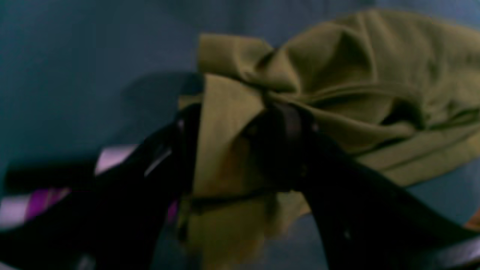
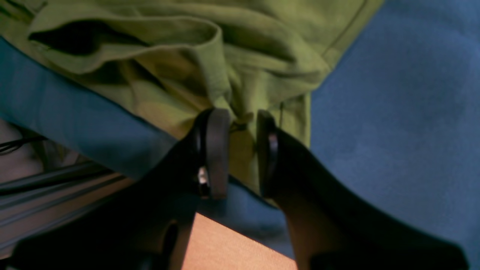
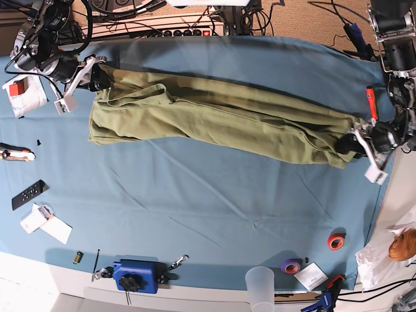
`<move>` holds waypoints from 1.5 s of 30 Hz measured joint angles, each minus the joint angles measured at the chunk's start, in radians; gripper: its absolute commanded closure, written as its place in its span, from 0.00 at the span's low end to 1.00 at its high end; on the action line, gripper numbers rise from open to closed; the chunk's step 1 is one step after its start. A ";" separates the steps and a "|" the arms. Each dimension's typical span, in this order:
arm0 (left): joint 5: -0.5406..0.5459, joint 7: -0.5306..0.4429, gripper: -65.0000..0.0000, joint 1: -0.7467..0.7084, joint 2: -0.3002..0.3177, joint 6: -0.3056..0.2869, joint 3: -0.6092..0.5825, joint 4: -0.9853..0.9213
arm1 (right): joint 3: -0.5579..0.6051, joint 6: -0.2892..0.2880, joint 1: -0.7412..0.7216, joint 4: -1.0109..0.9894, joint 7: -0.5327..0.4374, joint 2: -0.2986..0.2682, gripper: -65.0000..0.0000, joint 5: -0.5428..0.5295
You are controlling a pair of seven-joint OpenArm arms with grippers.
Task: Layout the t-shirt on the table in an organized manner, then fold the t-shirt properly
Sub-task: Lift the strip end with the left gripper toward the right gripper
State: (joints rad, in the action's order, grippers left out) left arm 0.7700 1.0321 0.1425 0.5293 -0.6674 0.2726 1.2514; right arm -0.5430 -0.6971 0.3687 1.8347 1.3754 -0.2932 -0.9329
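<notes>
The olive-green t-shirt [image 3: 214, 117] lies stretched in a long creased band across the far half of the teal table [image 3: 214, 195]. My right gripper [image 3: 99, 78] is part open at its bunched end at the base view's left. In the right wrist view the gripper's fingers stand apart around a fold of the t-shirt [image 2: 210, 56] near the table edge. My left gripper [image 3: 350, 145] is part open around the other end at the base view's right. In the blurred left wrist view the gripper's fingers are parted around gathered cloth of the t-shirt [image 1: 367, 67] above the table [image 1: 75, 56].
A white box [image 3: 23, 92], a pen [image 3: 16, 154], a remote [image 3: 28, 194] and papers [image 3: 45, 224] lie at the left. A blue clamp block [image 3: 136, 275], a plastic cup [image 3: 260, 285], purple tape [image 3: 290, 266] and orange tape [image 3: 335, 242] sit along the front. A red marker [image 3: 370, 104] lies at the right.
</notes>
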 measured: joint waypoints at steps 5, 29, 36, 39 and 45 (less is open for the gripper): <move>-0.040 -0.043 0.71 0.003 0.006 0.093 -0.069 0.005 | 0.000 0.000 0.000 0.000 0.000 0.000 0.79 0.001; 0.018 0.134 1.00 0.103 0.067 0.212 -0.082 0.051 | 0.000 0.000 0.000 0.000 -0.041 0.000 0.79 -0.002; 0.028 0.203 1.00 0.095 0.067 0.227 -0.082 0.164 | 0.000 0.000 0.000 0.000 -0.041 0.000 0.79 -0.002; 0.027 0.207 1.00 0.069 0.068 0.227 -0.081 0.226 | 0.000 0.000 0.000 0.000 -0.041 0.000 0.79 -0.003; -0.081 0.186 1.00 0.002 0.069 0.287 -0.080 0.398 | 0.000 0.000 0.000 0.000 -0.042 0.000 0.79 -0.003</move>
State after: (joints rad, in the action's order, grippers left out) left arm 0.6888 1.2182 0.1444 0.5983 -0.3801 0.1925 1.6497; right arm -0.5430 -0.6971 0.3687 1.8347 1.3331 -0.2932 -0.9360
